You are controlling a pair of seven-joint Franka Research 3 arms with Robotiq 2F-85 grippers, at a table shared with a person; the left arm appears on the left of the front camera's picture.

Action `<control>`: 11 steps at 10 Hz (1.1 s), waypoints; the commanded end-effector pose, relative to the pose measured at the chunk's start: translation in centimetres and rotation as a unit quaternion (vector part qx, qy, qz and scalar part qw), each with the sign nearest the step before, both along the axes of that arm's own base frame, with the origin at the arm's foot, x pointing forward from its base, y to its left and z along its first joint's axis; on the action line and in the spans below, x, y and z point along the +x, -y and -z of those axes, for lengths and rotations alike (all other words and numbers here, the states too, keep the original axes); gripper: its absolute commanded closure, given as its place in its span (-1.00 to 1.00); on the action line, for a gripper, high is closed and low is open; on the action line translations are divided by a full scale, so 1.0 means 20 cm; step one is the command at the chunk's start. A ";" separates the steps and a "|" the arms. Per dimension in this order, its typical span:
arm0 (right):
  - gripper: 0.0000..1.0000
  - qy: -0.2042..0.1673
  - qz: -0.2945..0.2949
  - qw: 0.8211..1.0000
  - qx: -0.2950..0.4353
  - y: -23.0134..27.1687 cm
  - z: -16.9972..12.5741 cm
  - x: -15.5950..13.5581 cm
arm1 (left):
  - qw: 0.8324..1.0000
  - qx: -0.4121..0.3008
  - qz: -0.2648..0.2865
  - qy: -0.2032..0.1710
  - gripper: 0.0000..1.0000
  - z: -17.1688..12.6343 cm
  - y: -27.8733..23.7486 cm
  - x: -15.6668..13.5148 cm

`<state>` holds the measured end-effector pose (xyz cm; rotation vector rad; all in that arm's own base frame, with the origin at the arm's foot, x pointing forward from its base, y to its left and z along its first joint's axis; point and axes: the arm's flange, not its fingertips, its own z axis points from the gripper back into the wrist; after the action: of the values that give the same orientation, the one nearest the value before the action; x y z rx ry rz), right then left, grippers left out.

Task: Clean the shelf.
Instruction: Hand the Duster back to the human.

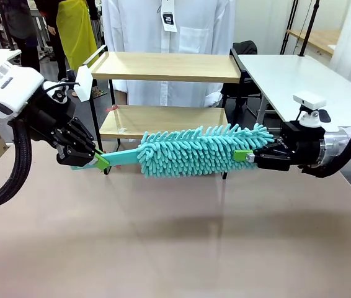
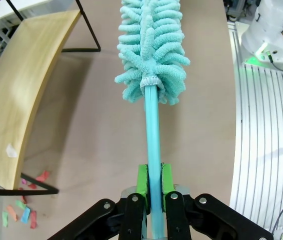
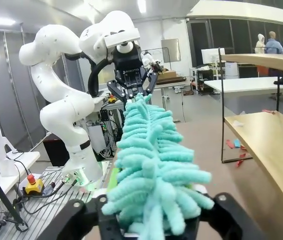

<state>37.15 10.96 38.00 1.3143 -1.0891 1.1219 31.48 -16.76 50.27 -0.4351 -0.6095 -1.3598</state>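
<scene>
The shelf [image 1: 166,67], two light wooden boards in a thin black frame, stood at the far edge of the beige bench [image 1: 175,242], near the middle of that edge, with raised black rails at both ends. A small white scrap [image 1: 121,130] lay on the lower board near its left end. Just in front of the lower board, a teal duster [image 1: 203,151] with a fluffy head hung level above the bench, parallel to the shelf's front edge. The left end effector [image 1: 96,160] was clamped together on the duster's thin teal handle [image 2: 153,135], green pads [image 2: 142,181] pressed to both sides. The right end effector [image 1: 250,156] sat at the fluffy tip; its fingers touched the fibres, but whether they gripped could not be told. Coloured scraps [image 2: 24,210] lay on the bench at its far edge, beneath the shelf's left end. The near half of the bench lay open. A white table [image 1: 299,77] stood beyond the shelf's right end.
</scene>
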 end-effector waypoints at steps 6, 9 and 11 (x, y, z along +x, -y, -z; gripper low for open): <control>1.00 -0.011 -0.013 1.000 -0.004 0.01 -0.01 -0.01 | 1.000 -0.015 0.009 0.003 0.74 -0.01 0.01 0.00; 1.00 -0.004 -0.003 1.000 0.002 0.01 0.01 0.00 | 1.000 -0.020 0.014 0.015 -0.41 -0.01 0.00 -0.02; 1.00 -0.004 -0.003 1.000 0.002 0.01 0.01 0.00 | 0.998 -0.061 0.020 0.022 -1.00 -0.07 -0.05 -0.05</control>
<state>37.11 10.86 37.68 1.3268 -1.0805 1.1168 30.92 -16.50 51.67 -0.4618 -0.6575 -1.3624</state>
